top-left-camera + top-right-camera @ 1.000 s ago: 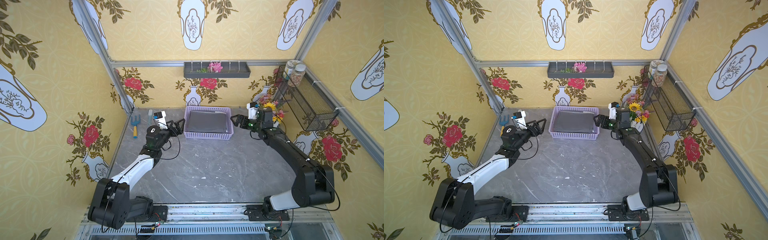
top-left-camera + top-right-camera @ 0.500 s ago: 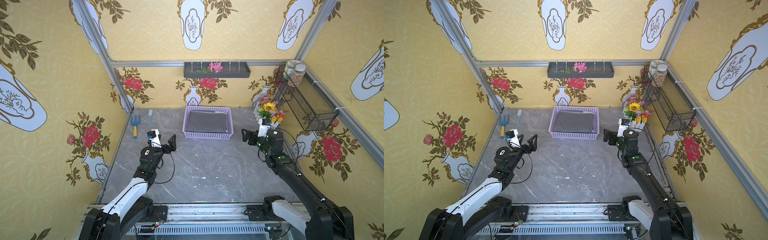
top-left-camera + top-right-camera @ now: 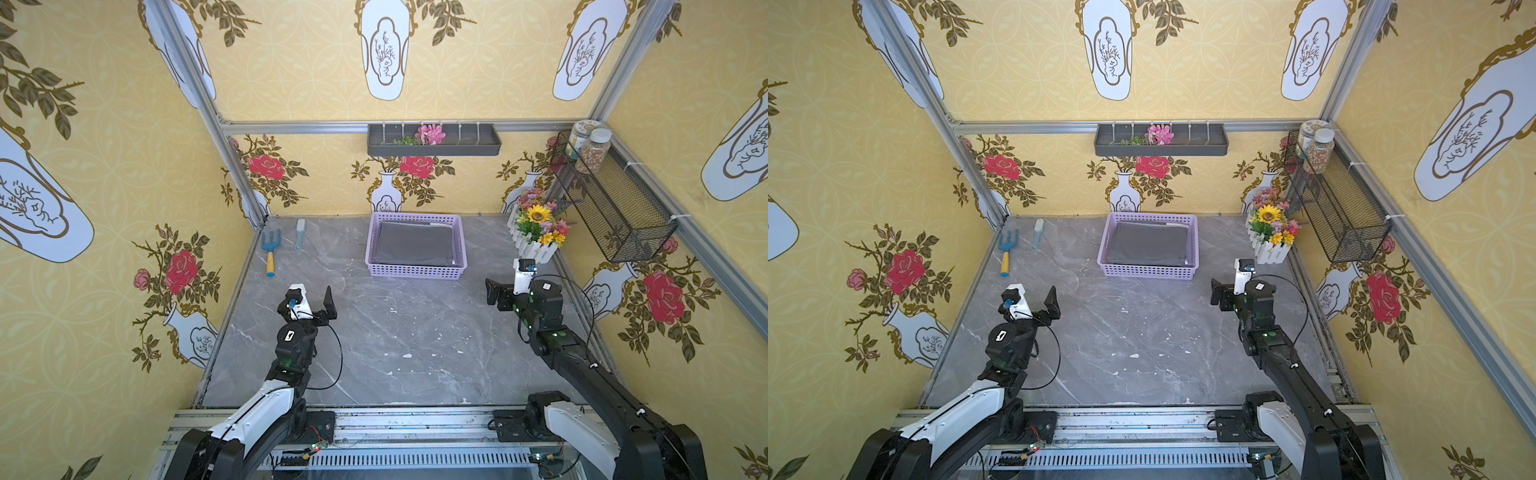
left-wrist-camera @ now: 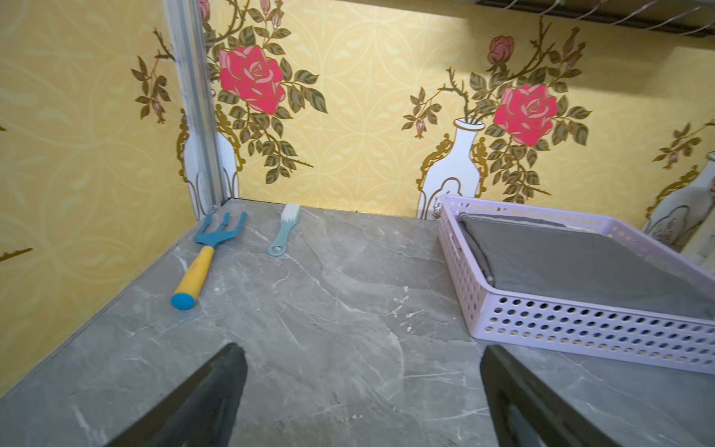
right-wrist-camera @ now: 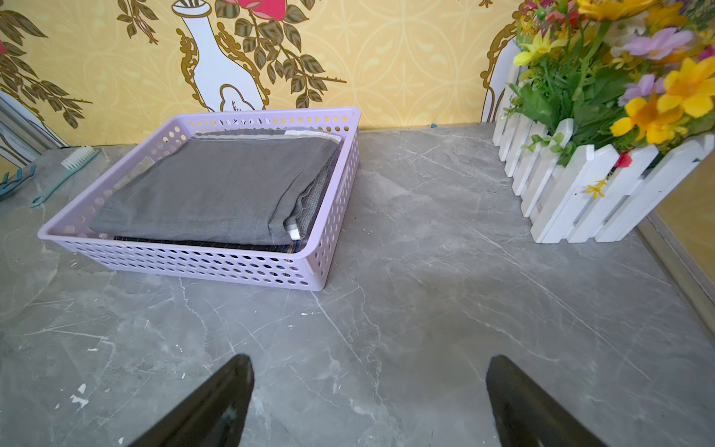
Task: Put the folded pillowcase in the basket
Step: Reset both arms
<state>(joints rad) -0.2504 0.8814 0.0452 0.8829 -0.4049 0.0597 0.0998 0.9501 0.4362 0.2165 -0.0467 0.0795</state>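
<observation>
**Pillowcase in basket; both grippers wide open and empty**

The cell is a box of yellow walls (image 3: 124, 166) papered with red roses and white vases, framed by aluminium posts (image 3: 195, 75). Its floor is a grey marble-patterned bench (image 3: 395, 332), veined in white and dotted with small white flecks.

Near the back left corner lies a rake (image 3: 270, 251) with blue tines and a yellow handle. Just beside it is a pale blue brush (image 3: 299, 233). Both lie flat, apart from each other.

The left gripper (image 4: 363, 360) hangs above the bench near the left edge. Its jaws are spread wide with only bare bench between them.

At the middle of the back edge sits the lavender basket (image 3: 415, 272), its sides perforated. The grey pillowcase (image 3: 415, 249) lies folded flat inside it, filling most of the floor. The right wrist view shows a darker striped layer under the fold. On the back wall above hangs a dark grey tray (image 3: 432, 147) with a pink flower in it.

The right gripper (image 5: 369, 363) hangs near the right edge, level with the left one. Its jaws are equally wide and hold nothing.

In the back right corner stands a white picket planter (image 3: 536, 249) of mixed flowers. On the right wall above it is a black mesh rack (image 3: 615, 208), with two jars (image 3: 592, 151) at its back end.

Along the front edge runs a metal rail (image 3: 415, 424) carrying both arm bases.
</observation>
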